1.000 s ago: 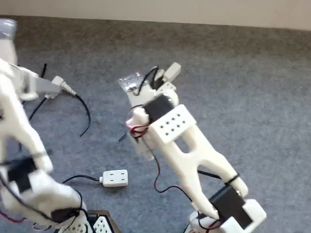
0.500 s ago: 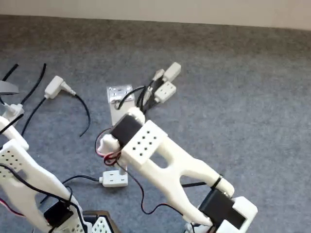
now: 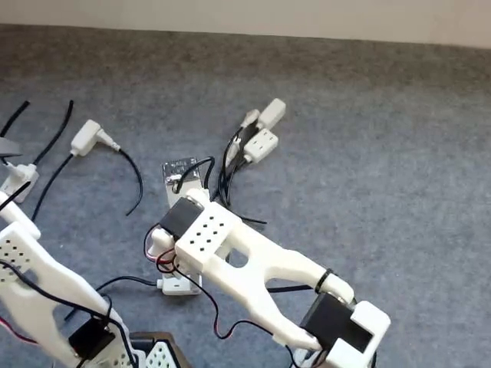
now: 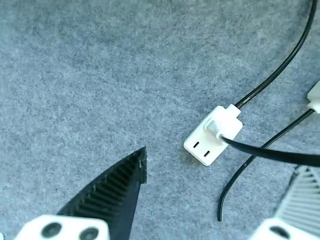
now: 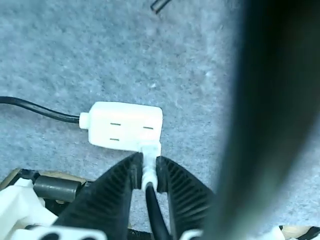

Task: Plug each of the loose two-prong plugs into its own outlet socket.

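My right gripper (image 5: 149, 159) is shut on a small white two-prong plug (image 5: 149, 176) with a black cord. The plug's tip touches the long side of a white outlet socket (image 5: 125, 125) lying on the carpet; its slots face up. In the high view that socket (image 3: 178, 286) sits under the right arm's wrist. My left gripper (image 4: 220, 160) hangs open above another white socket (image 4: 212, 136) at the far left (image 3: 17, 178). An angled white plug (image 3: 86, 138) sits in a socket at the back left with its cord curling away.
Another white socket (image 3: 261, 143) with a plug (image 3: 269, 113) lies at the back centre; black cords run from it to the right arm. More black cords (image 3: 46, 146) cross the carpet at the left. Open grey carpet lies to the right.
The right arm swung from the back centre toward the front left, bringing its plug down to the near socket. The left arm drew away from the angled plug to the far left edge.
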You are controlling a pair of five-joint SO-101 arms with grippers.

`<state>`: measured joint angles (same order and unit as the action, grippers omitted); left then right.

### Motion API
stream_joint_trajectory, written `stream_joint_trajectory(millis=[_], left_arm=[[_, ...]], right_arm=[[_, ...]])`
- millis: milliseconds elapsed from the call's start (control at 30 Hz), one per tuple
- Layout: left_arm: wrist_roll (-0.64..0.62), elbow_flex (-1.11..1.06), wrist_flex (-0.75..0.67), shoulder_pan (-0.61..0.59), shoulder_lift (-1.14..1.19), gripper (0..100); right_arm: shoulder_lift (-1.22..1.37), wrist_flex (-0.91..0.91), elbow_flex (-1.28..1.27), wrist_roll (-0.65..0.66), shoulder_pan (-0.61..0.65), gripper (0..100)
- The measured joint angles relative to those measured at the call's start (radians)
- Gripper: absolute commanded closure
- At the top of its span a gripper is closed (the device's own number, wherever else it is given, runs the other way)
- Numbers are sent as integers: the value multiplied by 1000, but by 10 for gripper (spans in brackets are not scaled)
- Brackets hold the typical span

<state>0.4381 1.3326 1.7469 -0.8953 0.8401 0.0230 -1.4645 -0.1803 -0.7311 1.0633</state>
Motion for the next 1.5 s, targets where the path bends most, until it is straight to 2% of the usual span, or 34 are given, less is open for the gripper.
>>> stream_joint_trajectory(millis=[433, 767, 1200, 1333, 1500], left_arm=[[0, 0, 0, 0, 0, 575], [0, 0, 0, 0, 0, 575], [17, 0, 0, 0, 0, 575], [37, 0, 5, 6, 0, 575], [37, -5, 12, 51, -11, 575]], right_arm=[[-2, 63, -5, 17, 0, 989], [-2, 66, -9, 28, -115, 989], [-12, 146, -91, 29, -120, 993], [-38, 144, -17, 109, -152, 993], [-147, 167, 155, 252, -293, 993]])
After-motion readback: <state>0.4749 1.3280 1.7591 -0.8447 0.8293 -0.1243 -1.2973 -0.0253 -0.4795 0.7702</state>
